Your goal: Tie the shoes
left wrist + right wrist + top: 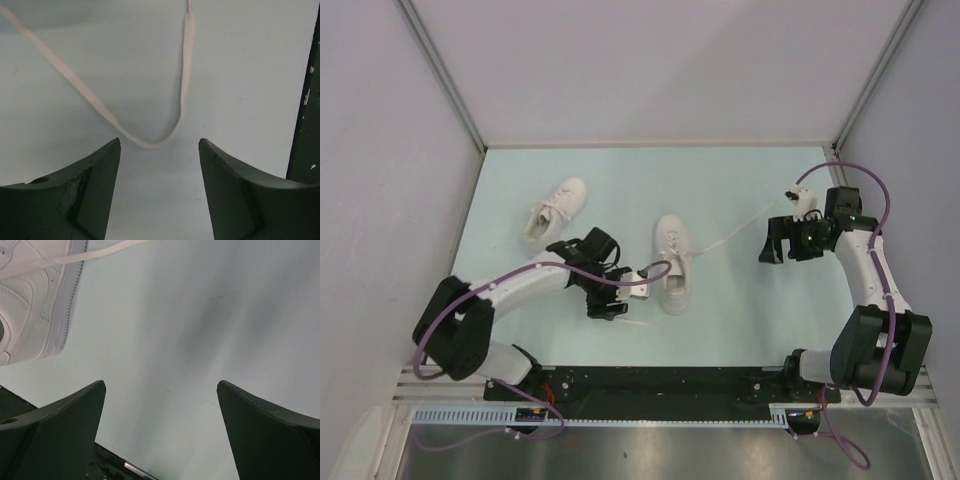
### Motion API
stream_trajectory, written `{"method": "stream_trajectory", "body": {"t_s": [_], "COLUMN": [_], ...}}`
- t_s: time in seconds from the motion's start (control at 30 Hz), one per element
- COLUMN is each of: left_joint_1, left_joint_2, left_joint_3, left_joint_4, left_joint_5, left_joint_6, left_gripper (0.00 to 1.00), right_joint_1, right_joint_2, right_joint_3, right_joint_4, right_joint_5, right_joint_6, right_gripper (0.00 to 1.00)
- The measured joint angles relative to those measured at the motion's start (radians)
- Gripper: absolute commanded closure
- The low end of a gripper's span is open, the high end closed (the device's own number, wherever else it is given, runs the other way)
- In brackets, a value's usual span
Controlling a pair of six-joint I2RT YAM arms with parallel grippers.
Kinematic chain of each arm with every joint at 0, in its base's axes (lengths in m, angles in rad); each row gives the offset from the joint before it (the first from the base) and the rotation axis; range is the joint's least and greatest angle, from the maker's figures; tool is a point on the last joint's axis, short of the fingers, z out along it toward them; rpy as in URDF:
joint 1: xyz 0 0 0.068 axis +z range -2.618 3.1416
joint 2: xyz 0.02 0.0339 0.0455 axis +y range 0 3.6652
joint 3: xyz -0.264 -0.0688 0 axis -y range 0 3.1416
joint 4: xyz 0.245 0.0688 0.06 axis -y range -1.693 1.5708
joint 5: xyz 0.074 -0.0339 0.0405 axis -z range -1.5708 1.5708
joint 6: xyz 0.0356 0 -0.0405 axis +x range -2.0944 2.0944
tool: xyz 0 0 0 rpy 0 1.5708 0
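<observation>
Pale table (620, 180) is bearing near shoe (674, 265) centrally, far shoe (556, 210) leftward, while left gripper (160, 142) and right gripper (162, 385) are gaping empty — flat lace (186, 75) may be sliding out as jaws close.

No legible text, labels or numbers.

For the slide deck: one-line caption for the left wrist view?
Open left gripper frames a slack loop of white lace against the pale table.

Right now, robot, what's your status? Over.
Left hand open, right hand open, both empty. Thin white lace loop before left hand. Nearer white lace-up sneaker untied. Nothing blocking.
</observation>
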Motion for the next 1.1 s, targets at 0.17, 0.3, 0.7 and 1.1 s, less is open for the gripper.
{"method": "stream_trajectory", "body": {"t_s": [0.17,0.3,0.7,1.1], "left_joint_1": [-0.040,-0.090,-0.145,0.081], "left_joint_2": [0.117,0.121,0.192,-0.063], "left_joint_3": [0.020,0.020,0.016,0.175], "left_joint_4": [-0.013,-0.012,-0.016,0.072], "left_joint_5": [-0.001,-0.009,-0.042,0.059], "left_joint_6": [0.135,0.229,0.352,0.008], "left_gripper": [0.44,0.52,1.00,1.00], "right_joint_1": [-0.027,-0.051,-0.073,0.100], "right_joint_2": [-0.051,-0.069,-0.077,-0.030], "right_joint_3": [-0.022,-0.036,-0.064,-0.083], "right_joint_4": [-0.010,-0.015,0.013,0.317], "right_joint_5": [0.018,0.025,0.047,0.384], "right_joint_6": [-0.002,-0.006,0.049,0.394], "right_gripper": [0.00,0.00,0.00,0.00]}}
